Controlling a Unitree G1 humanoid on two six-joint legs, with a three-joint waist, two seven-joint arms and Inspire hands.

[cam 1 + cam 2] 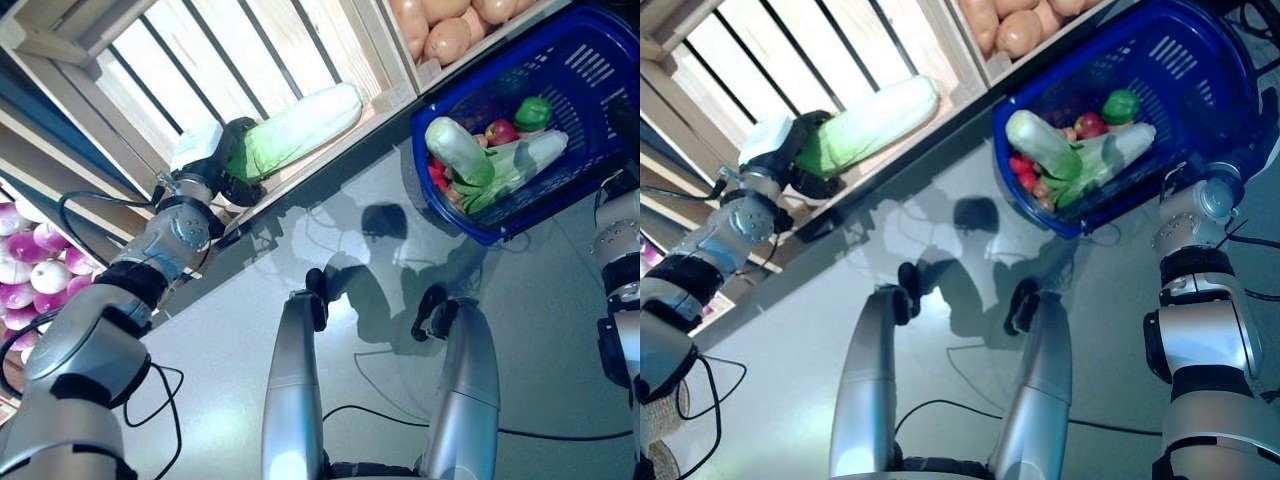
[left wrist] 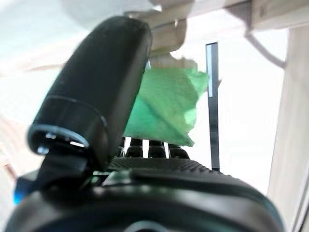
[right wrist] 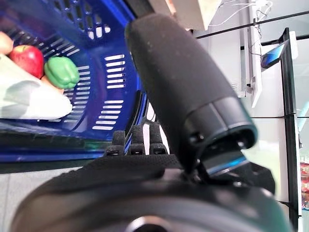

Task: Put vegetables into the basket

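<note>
Left wrist view shows little beyond a big dark thumb and some green leaf. From the head, the left hand point(image 1: 232, 160) is up in the wooden crate point(image 1: 330, 45), fingers open at the leafy end of the cabbage point(image 1: 300, 125). The right hand point(image 3: 145, 145) is by the blue basket point(image 1: 590, 90) rim, fingers wide open. More vegetables point(image 1: 480, 150) lie inside the basket.

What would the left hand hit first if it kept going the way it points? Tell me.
The Chinese cabbage in the wooden crate: the left hand is already at its green leafy end. Whether the fingers already touch it is hard to tell.
</note>
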